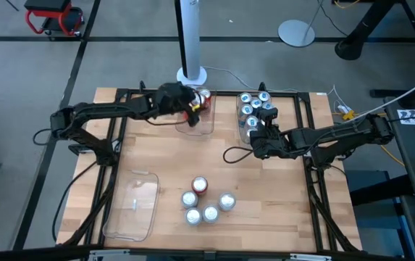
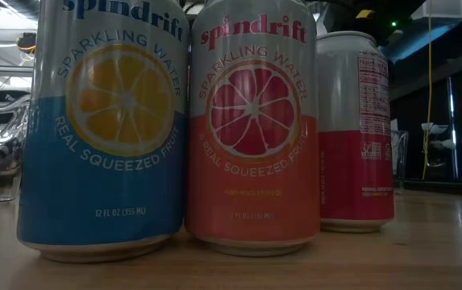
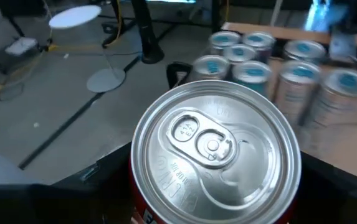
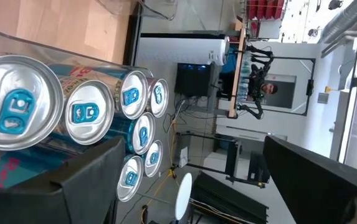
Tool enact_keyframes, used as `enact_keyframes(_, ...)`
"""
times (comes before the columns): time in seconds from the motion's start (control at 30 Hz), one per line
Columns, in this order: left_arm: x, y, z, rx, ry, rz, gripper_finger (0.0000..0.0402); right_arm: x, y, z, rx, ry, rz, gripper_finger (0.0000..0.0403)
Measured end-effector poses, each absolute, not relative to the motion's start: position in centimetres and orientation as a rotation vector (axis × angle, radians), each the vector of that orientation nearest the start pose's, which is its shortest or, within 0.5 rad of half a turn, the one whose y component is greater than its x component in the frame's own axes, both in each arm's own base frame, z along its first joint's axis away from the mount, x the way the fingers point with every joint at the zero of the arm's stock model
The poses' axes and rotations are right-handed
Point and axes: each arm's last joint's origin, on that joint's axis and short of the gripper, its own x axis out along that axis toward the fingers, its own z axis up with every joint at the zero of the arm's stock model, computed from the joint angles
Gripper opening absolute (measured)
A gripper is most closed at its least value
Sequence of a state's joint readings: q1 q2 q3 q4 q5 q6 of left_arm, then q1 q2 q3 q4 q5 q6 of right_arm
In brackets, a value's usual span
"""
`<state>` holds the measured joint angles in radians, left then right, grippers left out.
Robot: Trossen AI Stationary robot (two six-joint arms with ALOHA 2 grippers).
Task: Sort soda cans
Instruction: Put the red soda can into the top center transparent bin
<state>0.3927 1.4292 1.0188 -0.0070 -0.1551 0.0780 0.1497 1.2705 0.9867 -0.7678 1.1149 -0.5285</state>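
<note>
The wooden table [image 1: 265, 188] is evenly lit from above. Glare is seen on the silver can top [image 3: 215, 155]; the blue-topped cans [image 3: 303, 74] behind are blurred.

A light wooden table [image 1: 156, 152] with a black frame round its edges carries everything here. At the front left lies a clear plastic tray [image 1: 132, 204], flat on the boards. Just right of it, front centre, stands a loose cluster of five cans [image 1: 206, 202] directly on the wood: one red-bodied at the back, four showing silver tops around it. At the back centre sits a second clear tray [image 1: 197, 122], and beside it, back right, a third tray [image 1: 245, 123] packed with blue-tabbed cans [image 1: 256, 106]. The middle of the boards lies bare between them.
</note>
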Motion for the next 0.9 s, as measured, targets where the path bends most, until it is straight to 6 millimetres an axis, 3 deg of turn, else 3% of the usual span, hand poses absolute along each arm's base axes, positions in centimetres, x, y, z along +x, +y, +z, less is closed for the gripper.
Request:
enact_keyframes(0.17, 28.9, 14.6, 26.2, -0.066, 0.395, 0.541, 0.0292, 23.5, 0.9, 27.5, -1.099, 1.120, -0.637, 0.0380)
enact_keyframes(0.53, 30.8, 16.6, 21.6, -0.085, 0.478, 0.555, 0.0292, 23.5, 0.9, 27.5, -1.103, 1.123, -0.635, 0.0380)
enact_keyframes(0.9, 31.2, 17.6, 19.5, -0.104, 0.525, 0.578, 0.0292, 23.5, 0.9, 27.4, -1.103, 1.127, -0.627, 0.0380)
